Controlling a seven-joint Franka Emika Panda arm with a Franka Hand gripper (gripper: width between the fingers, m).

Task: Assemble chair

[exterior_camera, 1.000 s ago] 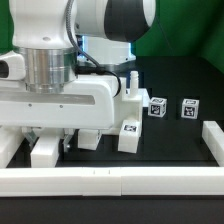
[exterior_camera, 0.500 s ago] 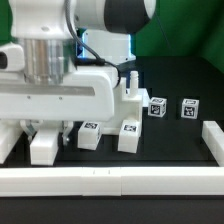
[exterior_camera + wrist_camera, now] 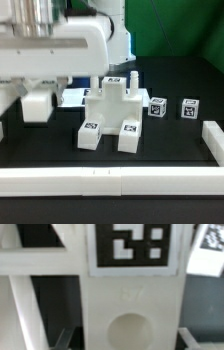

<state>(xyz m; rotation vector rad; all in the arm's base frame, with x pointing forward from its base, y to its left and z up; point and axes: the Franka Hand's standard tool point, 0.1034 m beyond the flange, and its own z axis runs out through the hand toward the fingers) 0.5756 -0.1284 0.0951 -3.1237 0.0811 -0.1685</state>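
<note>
Exterior view: glossy white blocky plastic chair assembly (image 3: 108, 108) upright mid-scene on black table (image 3: 170, 142).
Toward exterior view's left, under white robot arm (image 3: 50, 45), clear of table: white plastic bar (image 3: 35, 103). Wrist view: gripper (image 3: 125, 339) fingers clenched on that tagged bar.

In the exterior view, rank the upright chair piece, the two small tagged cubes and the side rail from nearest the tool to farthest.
From the tool:
1. chair piece, centre.
2. first tagged cube, toward the exterior view's right.
3. second tagged cube, further right.
4. side rail, right edge.
</note>
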